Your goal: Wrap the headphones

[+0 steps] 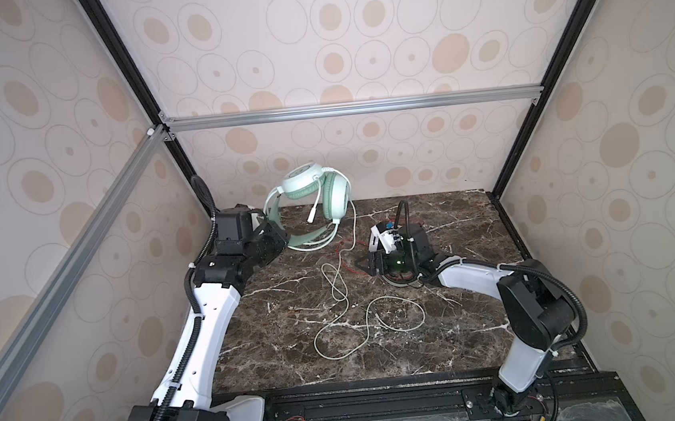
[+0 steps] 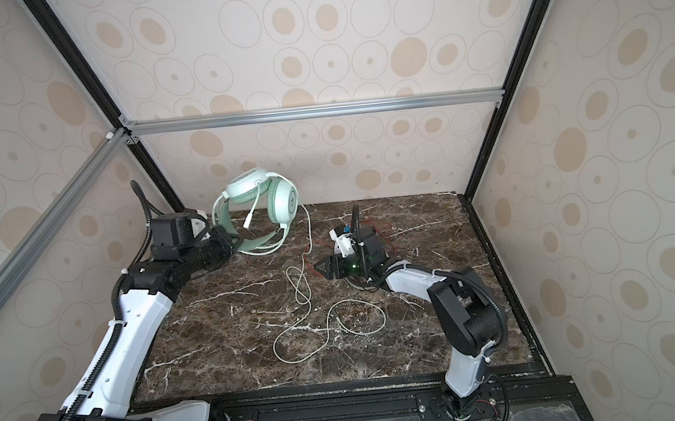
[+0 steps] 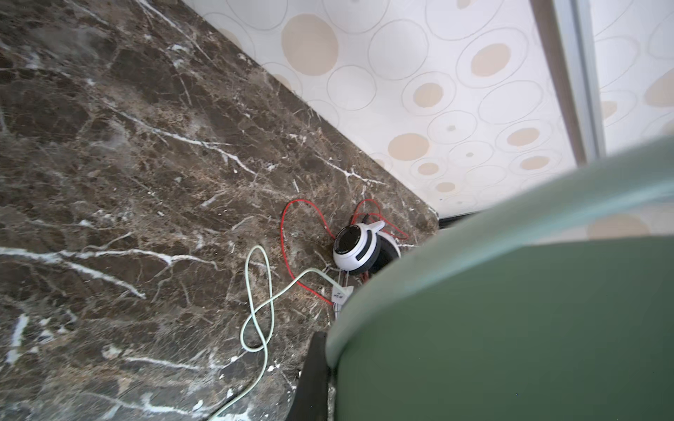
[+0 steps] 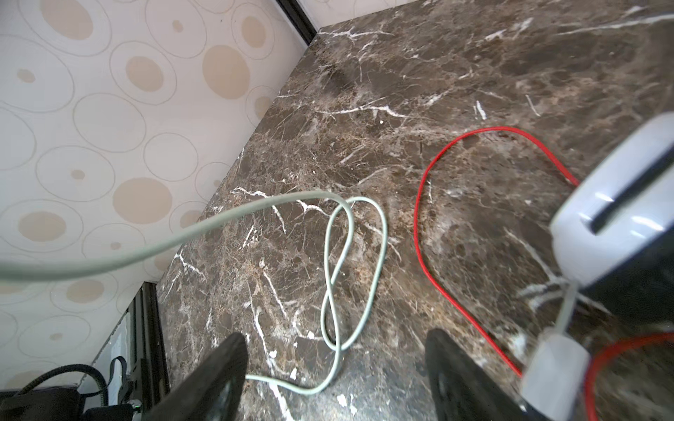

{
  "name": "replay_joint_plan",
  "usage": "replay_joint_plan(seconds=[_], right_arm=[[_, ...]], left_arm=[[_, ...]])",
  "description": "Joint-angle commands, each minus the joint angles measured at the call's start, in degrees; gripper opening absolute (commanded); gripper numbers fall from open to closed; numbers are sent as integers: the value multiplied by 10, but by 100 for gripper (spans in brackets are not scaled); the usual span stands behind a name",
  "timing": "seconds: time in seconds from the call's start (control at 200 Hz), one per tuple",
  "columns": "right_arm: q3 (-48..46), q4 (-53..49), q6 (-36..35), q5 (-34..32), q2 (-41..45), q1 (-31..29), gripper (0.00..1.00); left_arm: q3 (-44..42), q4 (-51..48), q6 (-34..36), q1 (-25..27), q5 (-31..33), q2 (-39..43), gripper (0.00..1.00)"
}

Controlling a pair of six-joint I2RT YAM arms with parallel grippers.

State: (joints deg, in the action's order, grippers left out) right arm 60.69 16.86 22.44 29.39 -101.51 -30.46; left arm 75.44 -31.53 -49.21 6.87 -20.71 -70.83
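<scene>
Mint headphones [image 1: 304, 181] hang pinched in the left tool [image 1: 284, 236], right tool [image 4: 335, 340] spread; wrist views reveal the white-and-black earcup [image 3: 355, 248].

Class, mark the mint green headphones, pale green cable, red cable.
mint green headphones [image 1: 300, 174], in a top view, earcup
pale green cable [image 4: 219, 223], right wrist view, blurred stretch
red cable [image 4: 416, 222], right wrist view, bend

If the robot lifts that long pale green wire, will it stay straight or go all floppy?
Probably floppy: the pale green cable lies in loose loops on the marble table. It looks thin, so likely light. It hangs from the mint green headphones, so pulling may tug them.
</scene>
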Motion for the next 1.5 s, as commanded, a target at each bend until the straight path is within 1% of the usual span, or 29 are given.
replay_joint_plan(seconds=[0.0, 0.085, 0.235, 0.315, 0.36, 0.405, 0.47, 0.555, 0.615, 0.66, 0.73, 0.81, 0.855, 0.92, 0.96, 1.025, 1.145, 1.23, 1.32, 1.411, 1.496], right_arm=[[50, 45, -39, 3, -35, -16, 80], [81, 61, -34, 9, -72, -21, 80], [130, 69, -32, -5, -121, -31, 80], [146, 74, -28, -9, -140, -32, 76], [153, 74, -27, -9, -148, -32, 70], [156, 76, -25, -8, -152, -33, 59], [147, 85, -21, -3, -152, -33, 46], [121, 97, -18, -3, -138, -33, 23], [89, 107, -16, -5, -115, -33, 12], [57, 113, -15, -8, -92, -33, 9], [9, 111, -15, -14, -53, -33, 9], [-32, 64, -24, -21, -4, -34, 8], [-48, 18, -31, -32, 25, -36, 7], [-65, -63, -52, -58, 71, -40, 5], [-75, -113, -65, -86, 99, -45, 4], [-91, -184, -77, -144, 144, -49, 0], [-122, -281, -78, -256, 235, -52, 0], [-122, -351, -82, -319, 295, -57, 0], [-114, -419, -95, -382, 351, -68, 0], [-107, -470, -108, -439, 400, -77, 0], [-96, -511, -122, -477, 431, -79, 0]], left_arm=[[25, 88, -41, -7, -44, 11, 0], [31, 105, -47, -10, -45, 10, 0], [48, 111, -50, -13, -50, 4, 0], [52, 112, -50, -15, -52, 5, 0], [53, 112, -50, -16, -52, 6, 0], [53, 111, -48, -17, -51, 7, 0], [52, 108, -45, -22, -49, 8, 0], [44, 108, -45, -30, -43, 12, 0], [36, 110, -44, -36, -30, 16, 0], [27, 110, -42, -41, -15, 20, 0], [14, 100, -38, -53, 17, 27, 0], [-4, 91, -35, -61, 74, 40, 0], [-12, 83, -39, -62, 111, 47, 0], [-19, 72, -49, -63, 154, 56, 0], [-20, 65, -58, -63, 176, 58, 0], [-19, 51, -67, -63, 205, 58, 0], [-25, 26, -52, -63, 258, 60, 0], [-42, 4, -41, -63, 291, 65, 0], [-84, 6, -37, -63, 307, 83, 0], [-129, 23, -30, -61, 303, 99, 0], [-149, 35, -17, -57, 290, 96, 0]])
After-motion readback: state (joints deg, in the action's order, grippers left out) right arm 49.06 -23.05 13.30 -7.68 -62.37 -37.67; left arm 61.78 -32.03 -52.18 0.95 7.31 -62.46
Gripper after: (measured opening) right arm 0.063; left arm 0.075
